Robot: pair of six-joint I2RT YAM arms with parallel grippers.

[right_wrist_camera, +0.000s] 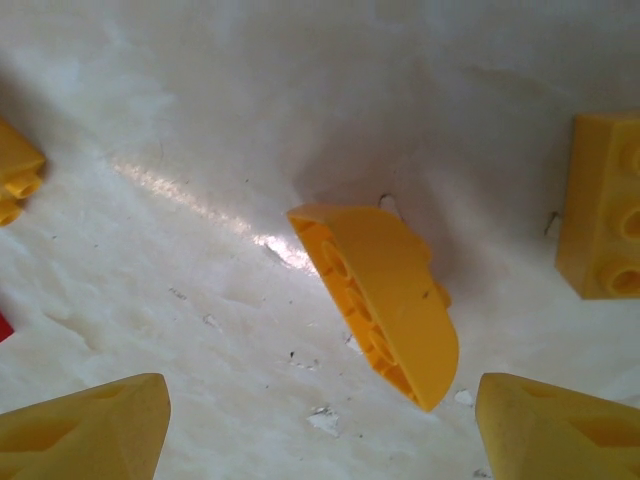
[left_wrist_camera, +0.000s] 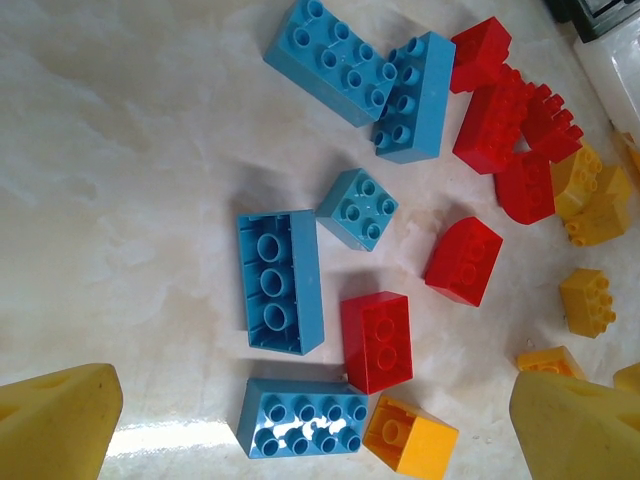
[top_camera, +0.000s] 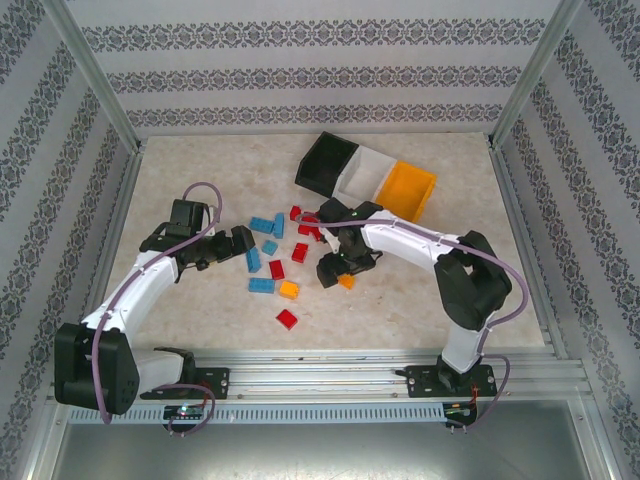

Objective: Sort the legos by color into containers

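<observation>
Barely starting: blue, red and orange-yellow studded plastic bricks (top_camera: 277,268) are lying loose at seven o'clock of seemingly empty black, white and orange plastic bins (top_camera: 372,162); left fingers (left_wrist_camera: 60,420) and right fingers (right_wrist_camera: 90,430) are hanging released

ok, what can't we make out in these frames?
- Top view: black bin interior too dark to tell if bricks lie in it.
- Top view: right claw covers part of the orange piece beneath it.
- Right wrist view: orange brick cut off by the right edge, length unclear.
- Left wrist view: white bin cut off by the top right corner.
</observation>
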